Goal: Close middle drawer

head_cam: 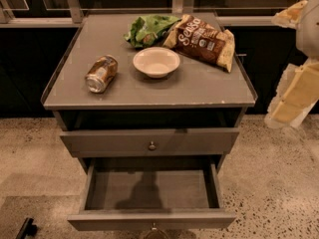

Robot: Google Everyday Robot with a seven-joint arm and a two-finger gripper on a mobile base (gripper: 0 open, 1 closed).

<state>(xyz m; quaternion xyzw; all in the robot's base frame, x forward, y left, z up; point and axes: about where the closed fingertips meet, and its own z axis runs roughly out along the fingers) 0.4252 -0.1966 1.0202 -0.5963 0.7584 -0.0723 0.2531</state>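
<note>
The gripper (292, 94) is seen at the right edge of the view, beside the cabinet (230, 119) and well apart from it, well above the height of the worktop (199, 86). It touches nothing, and whether it is open or closed cannot be told. Nearest to it on the worktop, at the back right, a brown snack bag (202, 40) is laid flat. Its left end is overlapped with a crumpled green bag (148, 29) set at the back centre. Just in front of the two bags a small pale bowl (156, 61) is placed upright, and to its left a drink can (101, 73) is laid on its side. Below the worktop a dark gap is seen, and under that gap the middle drawer (109, 142) is found, with its grey front carrying a small round knob (152, 146) at the centre. This drawer appears to be drawn out a short way. Beneath it the bottom drawer (149, 189) is pulled far out, so that its bare inside is shown, and its front reaches almost to the lower edge of the view. The cabinet is stood on a speckled floor (276, 183).
</note>
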